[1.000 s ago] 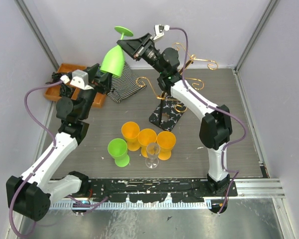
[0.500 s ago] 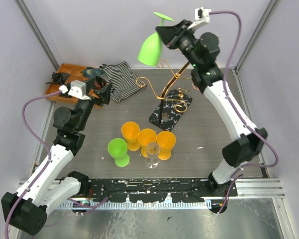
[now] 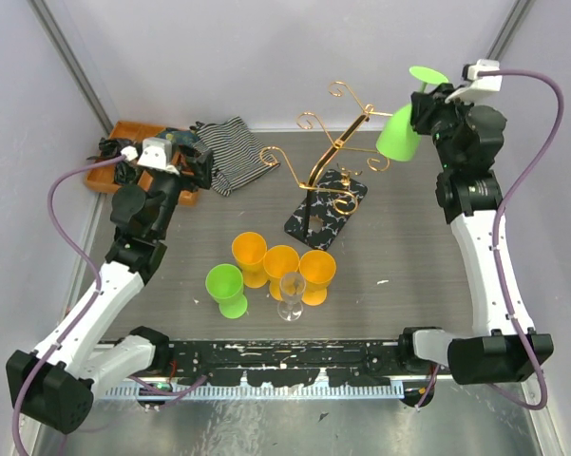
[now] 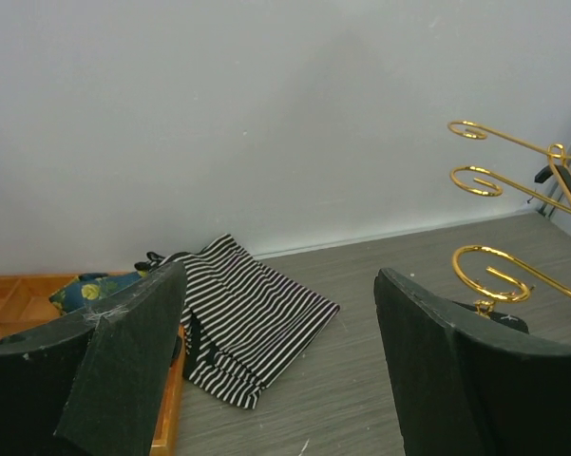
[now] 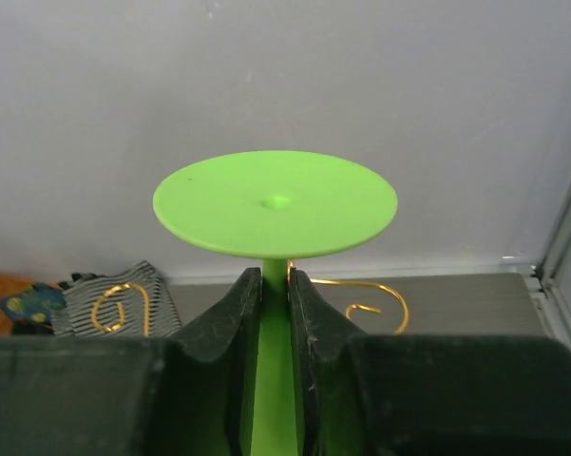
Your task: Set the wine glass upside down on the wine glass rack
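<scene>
The right gripper point(image 5: 274, 285) is pinching its fingers point(image 5: 223, 323) together on the thin stem of the green wine glass point(image 3: 397, 133), just under its flat foot, and is holding the glass bowl-down in the air to the right of the wine glass rack point(image 3: 334, 157), about level with the rack's upper scrolls. The grip looks narrow, so the glass may be pivoting or slipping if its bowl is nudging a wire. A push against the slanted rack could also be tipping it on its speckled base. The right wrist view is showing the clamp on the stem and gold scrolls beyond it, but it is hiding the bowl. The top view is showing the bowl overlapping the rack's upper right scroll. The left wrist view is showing the left gripper point(image 4: 280, 275) with fingers wide apart and holding nothing, well left of the rack and facing a striped cloth point(image 4: 252, 318).
</scene>
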{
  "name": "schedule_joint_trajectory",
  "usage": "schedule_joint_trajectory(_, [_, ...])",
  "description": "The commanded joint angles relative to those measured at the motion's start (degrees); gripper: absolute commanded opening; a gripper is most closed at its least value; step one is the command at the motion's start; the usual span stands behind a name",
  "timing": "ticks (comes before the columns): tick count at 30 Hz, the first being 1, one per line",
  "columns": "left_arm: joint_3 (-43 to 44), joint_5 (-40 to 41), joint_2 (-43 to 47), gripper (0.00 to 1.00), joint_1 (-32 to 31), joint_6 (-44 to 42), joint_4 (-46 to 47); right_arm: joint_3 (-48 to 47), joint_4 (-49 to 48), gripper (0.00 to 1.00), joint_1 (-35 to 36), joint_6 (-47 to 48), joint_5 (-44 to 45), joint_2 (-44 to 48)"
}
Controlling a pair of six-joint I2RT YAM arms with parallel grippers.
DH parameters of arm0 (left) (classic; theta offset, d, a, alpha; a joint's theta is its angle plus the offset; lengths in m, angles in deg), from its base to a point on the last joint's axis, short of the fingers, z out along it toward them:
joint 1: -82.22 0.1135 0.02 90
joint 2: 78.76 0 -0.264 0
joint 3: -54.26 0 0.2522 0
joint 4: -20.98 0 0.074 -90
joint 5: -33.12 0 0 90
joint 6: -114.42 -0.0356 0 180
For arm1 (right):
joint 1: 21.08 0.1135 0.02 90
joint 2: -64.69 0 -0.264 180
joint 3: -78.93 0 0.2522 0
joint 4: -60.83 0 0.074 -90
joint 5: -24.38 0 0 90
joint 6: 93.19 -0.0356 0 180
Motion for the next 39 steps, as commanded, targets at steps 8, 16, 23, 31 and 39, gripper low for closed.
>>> schedule_joint_trajectory(8, [2.6, 2.1, -2.6, 0.87, -0.1, -1.7, 0.1, 20.4, -15.0, 0.01, -5.0, 11.6, -1.2, 9.2])
schedule_joint_trajectory(16, [2.5, 2.9, -3.0, 0.91, -0.1, -2.9, 0.7, 33.7, -29.5, 0.01, -7.6, 9.8, -5.0, 9.8])
schedule_joint_trajectory(23, [1.8, 3.4, -3.6, 0.91, -0.1, -2.5, 1.3, 41.8, -42.4, 0.01, -7.7, 9.0, -6.1, 9.2])
schedule_joint_trajectory(31, [0.6, 4.2, -3.6, 0.91, -0.1, -2.5, 1.9, 43.9, -45.9, 0.01, -7.8, 9.5, -10.3, 5.9])
schedule_joint_trajectory(39, [0.9, 4.8, -4.7, 0.91, -0.1, -3.6, 2.1, 42.4, -47.2, 0.01, -7.6, 10.9, -11.7, 1.3])
